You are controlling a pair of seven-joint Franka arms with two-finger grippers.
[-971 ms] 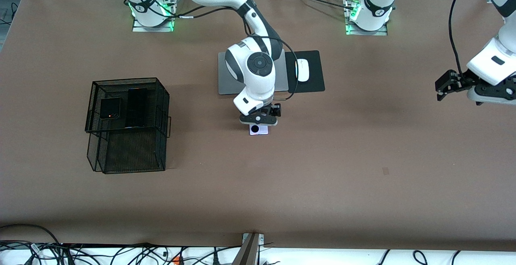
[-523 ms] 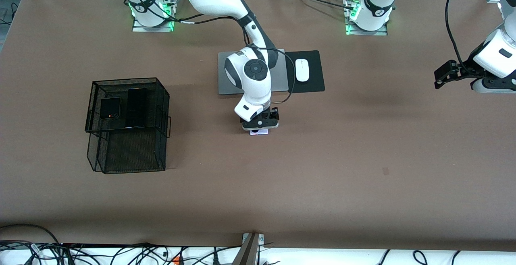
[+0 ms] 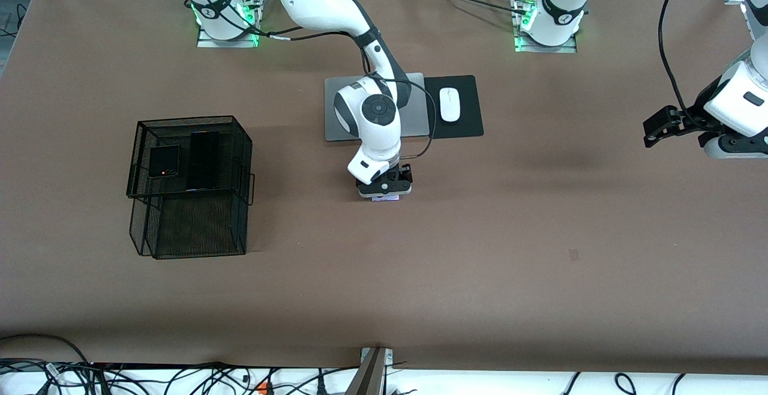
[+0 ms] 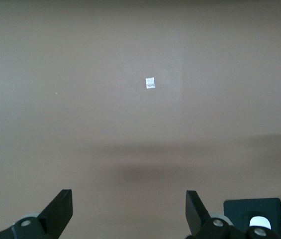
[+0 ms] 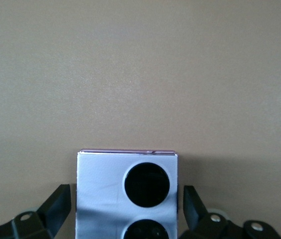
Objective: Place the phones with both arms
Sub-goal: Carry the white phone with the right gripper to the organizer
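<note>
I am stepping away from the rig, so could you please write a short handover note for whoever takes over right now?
Right gripper: jaws open, down around the lilac-white phone, one finger at each side edge; not yet shut on it.
Left gripper: jaws open, empty, waiting over bare table at the left arm's end.
Done: small black phone and long black phone lie side by side on the top level of the mesh basket.
Left: grip the lilac-white phone and carry it to the basket.

Both arms: glossy white shells, black joint bands, black cables looped alongside; right arm (image 3: 336, 5) has round grey wrist cap; bases glow green
</note>
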